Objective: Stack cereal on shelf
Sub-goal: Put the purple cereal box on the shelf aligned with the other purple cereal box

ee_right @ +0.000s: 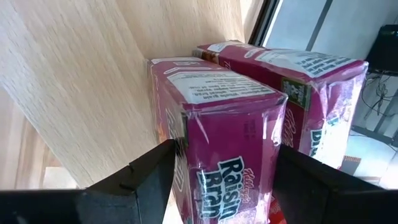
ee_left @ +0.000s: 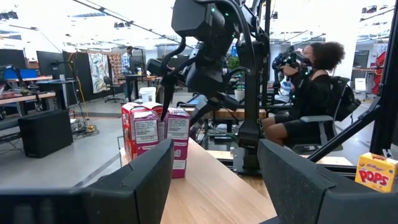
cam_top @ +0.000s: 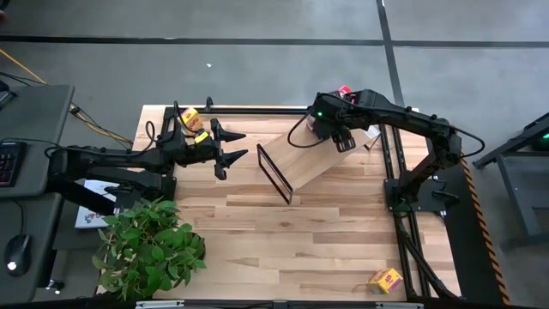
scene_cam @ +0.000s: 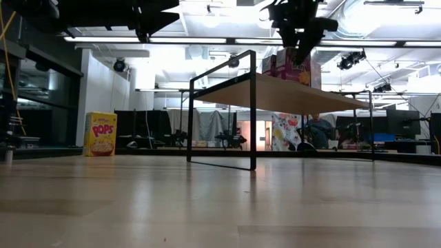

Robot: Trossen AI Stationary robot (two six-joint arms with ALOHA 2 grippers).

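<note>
High view: your right gripper [cam_top: 344, 142] hangs over the far end of the shelf [cam_top: 310, 160], where the boxes collect. Left gripper [cam_top: 230, 146] waits beside the shelf's near wire end, fingers spread, empty. One yellow box [cam_top: 385, 279] lies by the table's front edge, another [cam_top: 190, 118] behind the left arm.

Low view: shelf board sits raised on thin black wire frames; pink boxes [scene_cam: 298, 67] stand upright on top under the right gripper. A yellow Pops box [scene_cam: 100, 133] stands on the tabletop.

Left wrist view: two magenta boxes [ee_left: 159, 138] and a red one [ee_left: 127, 127] are grouped upright, likely to save room.

Right wrist view: fingers are spread, straddling a glossy magenta carton [ee_right: 217, 127], not clearly pinching it. Smooth pale wood lies beneath.
</note>
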